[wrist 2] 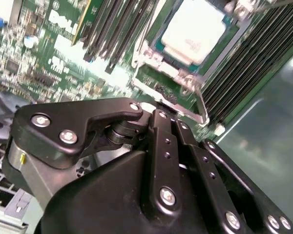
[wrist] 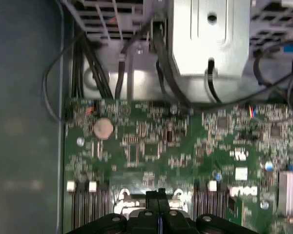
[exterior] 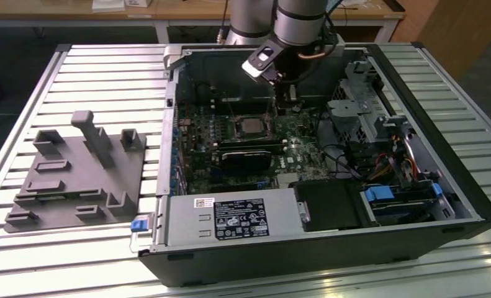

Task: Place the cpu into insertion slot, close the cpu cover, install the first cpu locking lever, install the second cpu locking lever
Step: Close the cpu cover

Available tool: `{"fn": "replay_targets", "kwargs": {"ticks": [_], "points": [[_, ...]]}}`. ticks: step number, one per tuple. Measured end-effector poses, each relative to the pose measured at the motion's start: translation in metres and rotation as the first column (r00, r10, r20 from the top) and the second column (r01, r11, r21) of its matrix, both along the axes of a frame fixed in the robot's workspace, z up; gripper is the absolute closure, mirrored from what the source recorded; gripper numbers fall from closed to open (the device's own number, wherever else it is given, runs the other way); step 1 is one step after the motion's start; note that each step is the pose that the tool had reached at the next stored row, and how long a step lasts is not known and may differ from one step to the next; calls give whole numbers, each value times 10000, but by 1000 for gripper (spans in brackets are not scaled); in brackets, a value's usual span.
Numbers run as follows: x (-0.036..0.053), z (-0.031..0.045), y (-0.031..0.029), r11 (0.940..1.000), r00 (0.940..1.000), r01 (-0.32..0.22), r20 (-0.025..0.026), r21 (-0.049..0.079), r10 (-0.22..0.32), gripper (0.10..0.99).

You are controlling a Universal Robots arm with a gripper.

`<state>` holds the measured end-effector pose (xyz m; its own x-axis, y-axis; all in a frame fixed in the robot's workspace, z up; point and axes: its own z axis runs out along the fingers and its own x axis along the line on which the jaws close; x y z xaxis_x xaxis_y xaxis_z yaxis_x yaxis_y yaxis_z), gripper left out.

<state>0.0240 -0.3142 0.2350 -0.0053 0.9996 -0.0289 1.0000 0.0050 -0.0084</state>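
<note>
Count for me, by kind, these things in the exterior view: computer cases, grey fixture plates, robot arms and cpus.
computer case: 1
grey fixture plate: 1
robot arm: 1
cpu: 1
Total: 4

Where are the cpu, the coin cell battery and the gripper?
cpu (wrist 2: 193, 30): second wrist view, centre of its silvery face.
coin cell battery (wrist: 103, 127): first wrist view, middle of its round top.
gripper (wrist: 159, 196): first wrist view, midway between its fingertips.
</note>
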Motion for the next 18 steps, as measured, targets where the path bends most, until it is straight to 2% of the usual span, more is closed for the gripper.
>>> {"fn": "replay_targets", "kwargs": {"ticks": [8, 10, 14, 15, 18], "points": [[-300, 0, 0, 10000, 9996, 1, 280, 1, -1, 980], [-380, 0, 0, 10000, 9992, 1, 390, 0, -1, 980], [-510, -11, 1, 10000, 9978, 1, 662, 1, -1, 980], [-539, -20, 1, 10000, 9975, 1, 705, 1, -1, 980], [-627, -50, 0, 10000, 9972, 1, 748, 0, -1, 980]]}}
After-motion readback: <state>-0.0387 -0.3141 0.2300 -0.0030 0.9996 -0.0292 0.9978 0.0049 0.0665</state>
